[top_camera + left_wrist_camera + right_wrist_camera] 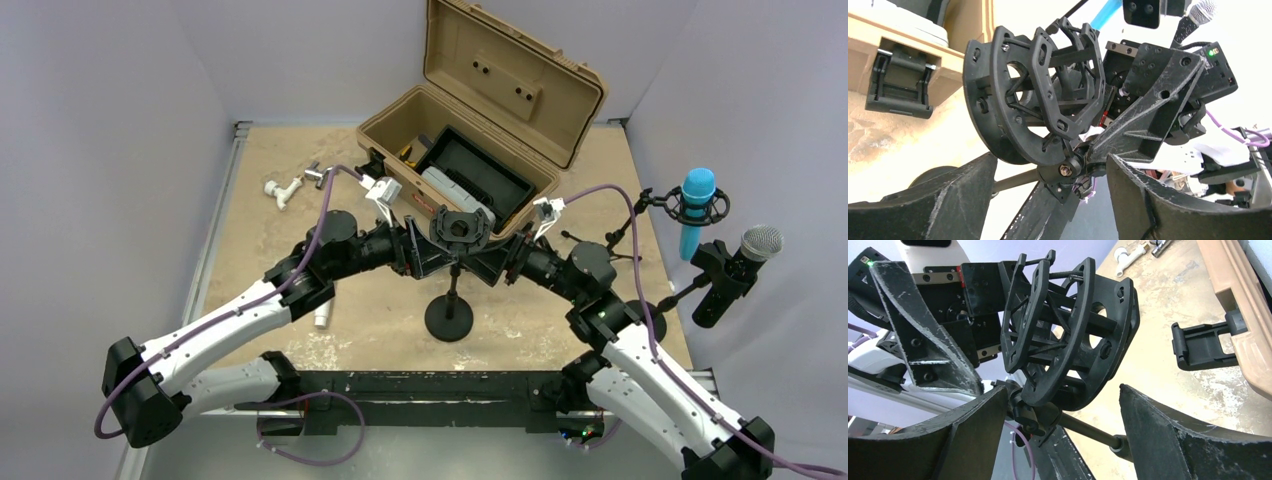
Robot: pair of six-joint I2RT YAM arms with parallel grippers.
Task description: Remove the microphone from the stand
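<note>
Jaws spread on left gripper (pixel 1050 162) and right gripper (pixel 1063 390), flanking shock mount (pixel 460 228) (black, stand-mounted).

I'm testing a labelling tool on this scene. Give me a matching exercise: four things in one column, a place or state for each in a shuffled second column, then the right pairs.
Things
1. blue microphone
2. grey-grille microphone
3. centre shock mount
4. tan toolbox

Places or states
A. lid open, at the back of the table
B. empty, nothing inside it
C. sits in a ring-shaped shock mount near the right edge
D. held in a black clip, furthest right

Pairs: 1-C, 2-D, 3-B, 4-A
</note>
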